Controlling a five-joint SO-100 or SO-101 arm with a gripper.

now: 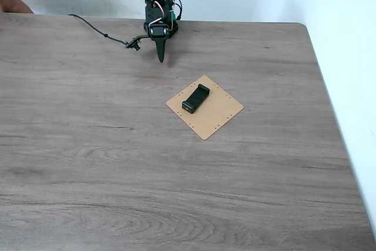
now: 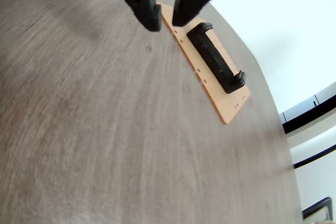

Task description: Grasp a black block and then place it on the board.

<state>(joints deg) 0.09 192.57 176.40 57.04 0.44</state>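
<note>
Fixed view, left to right. Far left edge of the tabletop [image 1: 88, 163]: wide bare wood grain, nothing near it, plenty of room. At the top left corner, a brownish shape past the edge, too little shown to identify. A thin black cable [image 1: 97, 29] trailing across the back edge toward the arm [image 1: 158, 4], mounted at the middle of the far edge, folded up, its tool [image 1: 161, 57] pointing down at the tabletop, well apart from the board. Centre, slightly right: the board [image 1: 220, 113], lying flat, turned like a diamond, open wood on every side. On it, the block [image 1: 195, 99], lying diagonally across the upper-left part, one end close to the board's left edge. Further right: bare tabletop up to the rounded back corner and the right edge, then white wall.

Wrist view, left to right. Blurred wood grain across the left and lower part. At the top, the tool [image 2: 165, 23] slightly spread, a narrow gap between the fingertips [image 2: 152, 19], nothing pinched. Just right of them the board [image 2: 231, 108], seen edge-on, with the block [image 2: 215, 59] on top, raised ends up, apart from the tool.
</note>
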